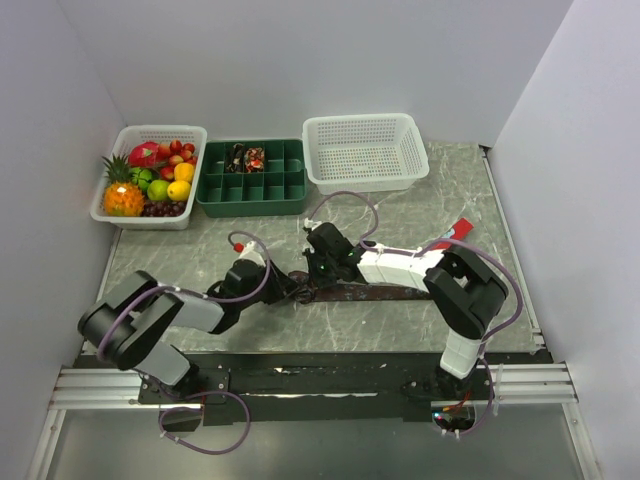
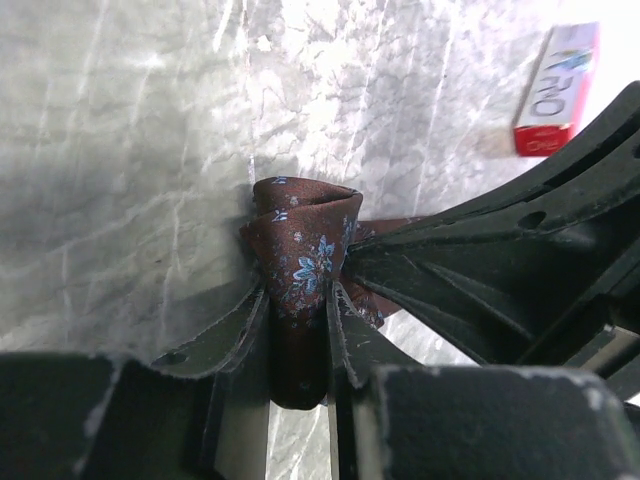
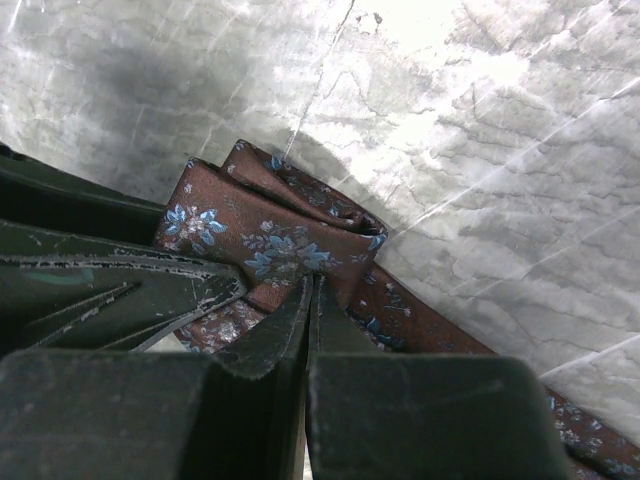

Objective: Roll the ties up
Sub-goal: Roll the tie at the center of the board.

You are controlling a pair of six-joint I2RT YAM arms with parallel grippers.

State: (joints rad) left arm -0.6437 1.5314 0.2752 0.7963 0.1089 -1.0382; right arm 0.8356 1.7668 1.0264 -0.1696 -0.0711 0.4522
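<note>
A table [image 1: 450, 200] with a grey-green marbled top fills the middle of the top view. Plain white walls close it in: a back wall [image 1: 300, 60] across the top of the frame, a left wall [image 1: 40, 150] and a right wall [image 1: 585, 150] slanting down the sides. Along the table's far edge stand a white basket [image 1: 150, 217] at upper left, a green divided tray [image 1: 250, 206] beside it, and a white mesh basket [image 1: 365, 181] at upper centre. An aluminium rail [image 1: 95, 385] runs across the bottom, above a dull grey surface [image 1: 330, 445]. The light is even and soft; in the wrist views the marble shines with pale glare [image 3: 420, 30] towards the top of the frame.
</note>
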